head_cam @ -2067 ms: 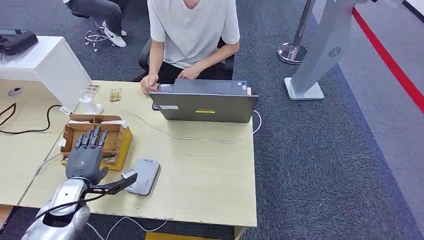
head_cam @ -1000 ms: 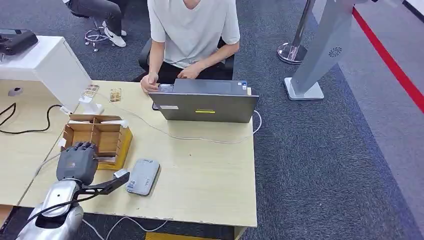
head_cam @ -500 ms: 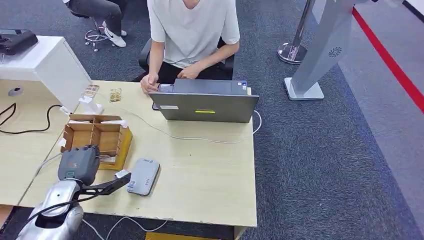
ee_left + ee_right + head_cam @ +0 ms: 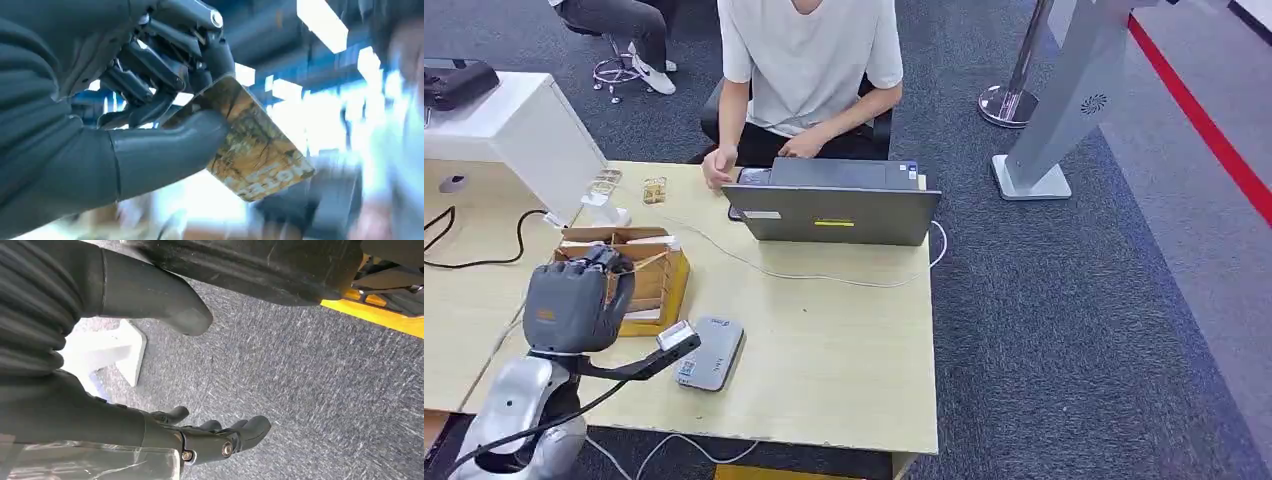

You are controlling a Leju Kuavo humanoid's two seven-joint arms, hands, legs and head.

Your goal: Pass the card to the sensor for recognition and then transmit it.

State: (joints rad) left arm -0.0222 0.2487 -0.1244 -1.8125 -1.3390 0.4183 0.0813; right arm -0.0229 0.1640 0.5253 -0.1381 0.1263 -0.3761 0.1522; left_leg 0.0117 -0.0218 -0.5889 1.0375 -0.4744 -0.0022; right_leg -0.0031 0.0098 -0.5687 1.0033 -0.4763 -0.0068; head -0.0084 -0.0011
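Note:
My left hand [image 4: 572,303] is raised above the cardboard card box [image 4: 656,288] at the table's left side. In the left wrist view that hand [image 4: 150,100] pinches a yellow-brown printed card [image 4: 252,150] between thumb and fingers. The grey card sensor [image 4: 712,352] lies flat on the table just right of the box, near the front edge. My right hand [image 4: 210,437] hangs over grey carpet, fingers loosely apart and holding nothing.
A person in a white shirt [image 4: 809,60] sits behind the table at a grey laptop [image 4: 834,205]. A white cable [image 4: 824,277] runs across the tabletop. A white cabinet [image 4: 514,135] stands at the far left, and a grey stand [image 4: 1064,100] is on the carpet to the right.
My left hand reached into the card box, closed its fingers, and has now lifted up and back with a card pinched in it. The sensor and laptop have not moved.

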